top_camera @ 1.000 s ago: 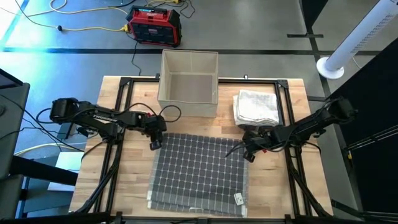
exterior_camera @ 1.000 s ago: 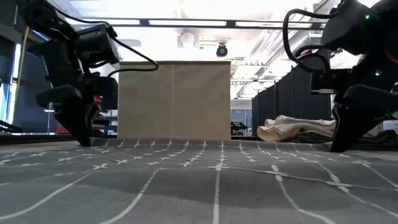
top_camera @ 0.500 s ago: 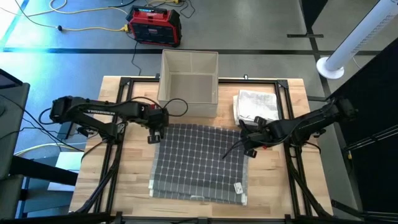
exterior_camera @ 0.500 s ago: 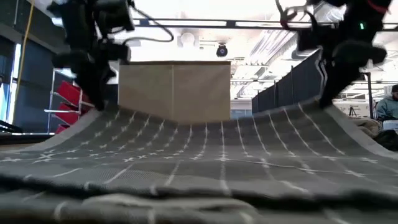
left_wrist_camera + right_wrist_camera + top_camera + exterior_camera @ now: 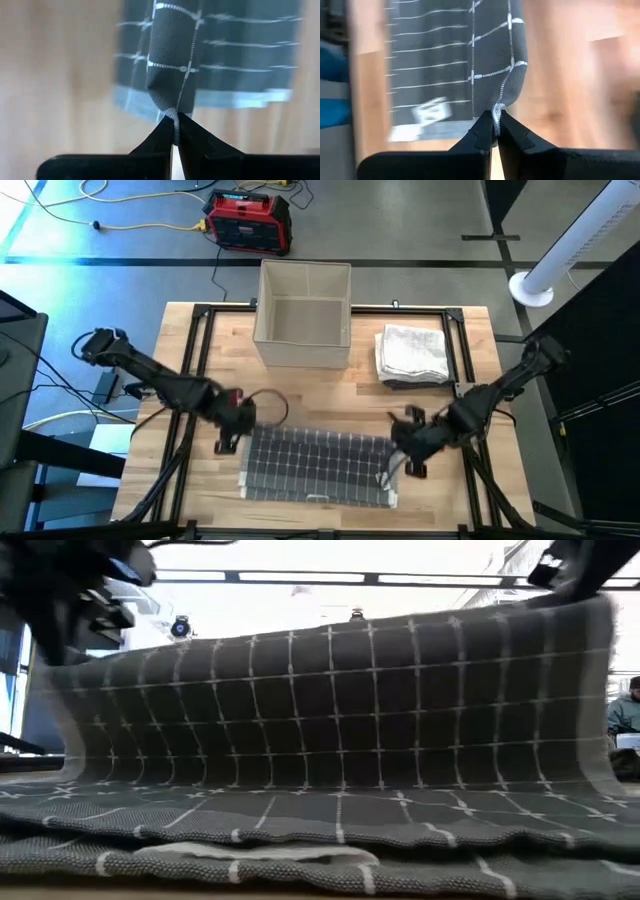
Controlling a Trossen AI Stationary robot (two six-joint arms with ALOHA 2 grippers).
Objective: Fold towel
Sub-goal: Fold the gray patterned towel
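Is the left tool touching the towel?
Touching. The left wrist view shows the left tool pinching a towel corner between its shut fingers.

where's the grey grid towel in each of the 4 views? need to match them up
High view: grey grid towel at the table's near edge, between both grippers.
Low view: fills the frame, far edge raised like a curtain.
Left wrist view: corner pinched in the left gripper.
Right wrist view: corner pinched in the right gripper.
Shared landmark: the white grid lines.

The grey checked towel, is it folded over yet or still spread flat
Mid-fold: the grey towel is doubled, its far edge lifted toward the front by the left gripper and right gripper.
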